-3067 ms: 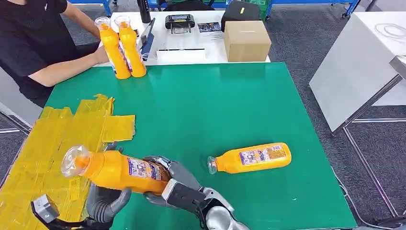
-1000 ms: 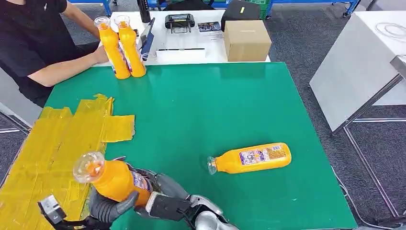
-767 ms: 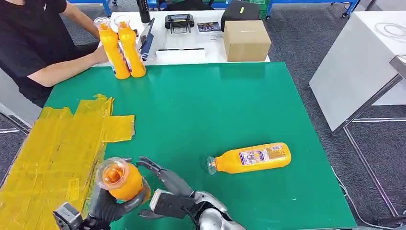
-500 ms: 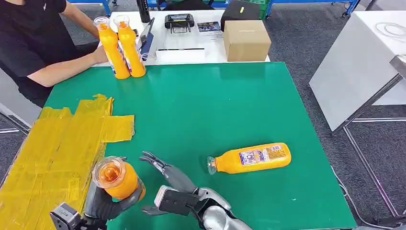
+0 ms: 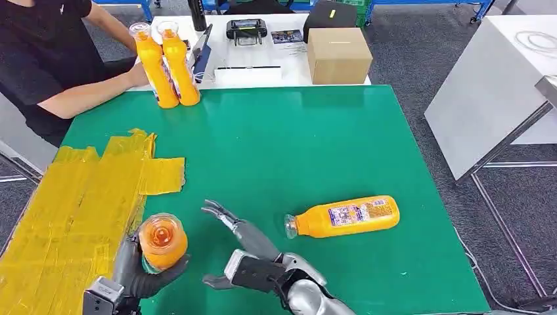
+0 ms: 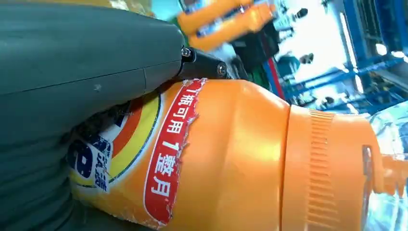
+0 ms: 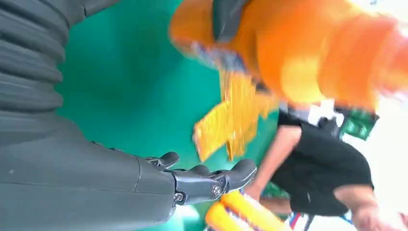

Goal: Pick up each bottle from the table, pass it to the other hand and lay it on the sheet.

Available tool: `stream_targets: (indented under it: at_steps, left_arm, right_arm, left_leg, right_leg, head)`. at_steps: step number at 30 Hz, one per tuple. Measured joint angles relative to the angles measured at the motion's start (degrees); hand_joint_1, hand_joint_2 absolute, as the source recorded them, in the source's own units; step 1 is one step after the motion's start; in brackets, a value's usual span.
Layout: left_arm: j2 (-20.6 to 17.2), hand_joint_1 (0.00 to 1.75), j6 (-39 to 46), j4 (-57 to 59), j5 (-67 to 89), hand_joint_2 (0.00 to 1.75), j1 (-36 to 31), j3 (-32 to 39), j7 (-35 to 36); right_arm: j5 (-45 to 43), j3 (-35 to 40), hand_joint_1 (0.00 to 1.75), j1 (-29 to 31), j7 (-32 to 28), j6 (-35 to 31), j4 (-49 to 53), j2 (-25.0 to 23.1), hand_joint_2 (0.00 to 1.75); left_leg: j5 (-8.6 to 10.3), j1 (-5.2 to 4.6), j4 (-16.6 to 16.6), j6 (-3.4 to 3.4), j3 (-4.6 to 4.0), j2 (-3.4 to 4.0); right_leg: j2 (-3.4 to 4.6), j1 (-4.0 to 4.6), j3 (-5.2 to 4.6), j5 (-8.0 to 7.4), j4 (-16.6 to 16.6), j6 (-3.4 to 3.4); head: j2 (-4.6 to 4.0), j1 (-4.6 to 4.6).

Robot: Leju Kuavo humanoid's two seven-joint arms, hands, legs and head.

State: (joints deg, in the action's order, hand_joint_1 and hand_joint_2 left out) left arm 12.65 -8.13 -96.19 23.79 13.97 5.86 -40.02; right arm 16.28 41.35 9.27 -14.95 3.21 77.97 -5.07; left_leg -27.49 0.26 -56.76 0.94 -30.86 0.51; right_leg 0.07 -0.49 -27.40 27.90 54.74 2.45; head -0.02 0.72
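Observation:
My left hand (image 5: pixel 141 272) grips an orange bottle (image 5: pixel 159 241) near the table's front edge, cap end pointing up at the head camera, beside the yellow sheet (image 5: pixel 72 203). The left wrist view shows that bottle (image 6: pixel 231 159) with its red label, held by the grey thumb (image 6: pixel 96 53). My right hand (image 5: pixel 244 252) is open just right of it, fingers spread and off the bottle. A second orange bottle (image 5: pixel 345 217) lies on its side on the green table (image 5: pixel 295 144). In the right wrist view the open right hand (image 7: pixel 192 180) has the held bottle (image 7: pixel 298 53) beyond it.
A person in black (image 5: pixel 46 59) sits at the far left, a hand by two upright orange bottles (image 5: pixel 166 62). A cardboard box (image 5: pixel 338 56) and small devices stand on the white table behind. A white table (image 5: pixel 492 92) stands to the right.
The bottle passed from my right hand to my left. The right hand let go, opened and drew away to the right. The left hand turned the bottle cap-up.

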Motion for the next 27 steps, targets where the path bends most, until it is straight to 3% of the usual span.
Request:
stream_targets:
  at_steps: [4, 8, 10, 27]
  left_arm:
    - [-1.3, 1.75, 6.7, 0.1, 9.5, 1.75, 0.0, 1.4, 0.4]
    - [-3.2, 1.75, 28.3, 3.9, 46.4, 1.75, -0.6, 1.7, 14.1]
    - [-4.4, 1.75, 32.2, 6.3, 57.2, 1.75, -0.8, 1.8, 15.8]
    - [-6.4, 1.75, 32.6, 11.4, 54.0, 1.75, -1.3, 1.1, 18.0]
  right_arm:
    - [-0.1, -1.8, 0.0, -1.5, -0.3, 0.0, 3.8, 2.4, 1.75]
    - [-0.5, -3.9, 0.0, -2.9, -1.2, 0.4, 8.3, 5.2, 1.75]
    - [-0.6, -4.7, 0.0, -3.4, -1.3, 0.9, 9.7, 6.0, 1.75]
    - [-0.6, -5.6, 0.0, -3.8, -1.3, 1.4, 11.5, 7.4, 1.75]
  left_leg:
    - [0.0, 0.0, 0.0, 0.0, 0.0, 0.0]
    - [0.0, 0.0, 0.0, 0.0, 0.0, -0.01]
    - [0.0, 0.0, 0.0, 0.0, 0.0, 0.0]
    - [0.0, 0.0, 0.0, 0.0, -0.02, 0.0]
  right_leg:
    - [0.0, 0.0, -0.01, 0.0, 0.0, 0.0]
    - [0.0, 0.01, -0.03, 0.0, 0.0, 0.0]
    - [0.01, 0.01, -0.03, 0.0, 0.0, 0.0]
    - [0.0, 0.0, -0.01, 0.0, 0.0, 0.0]
  head:
    - [0.0, 0.0]
    - [0.0, 0.0]
    - [0.0, 0.04]
    - [0.0, 0.0]
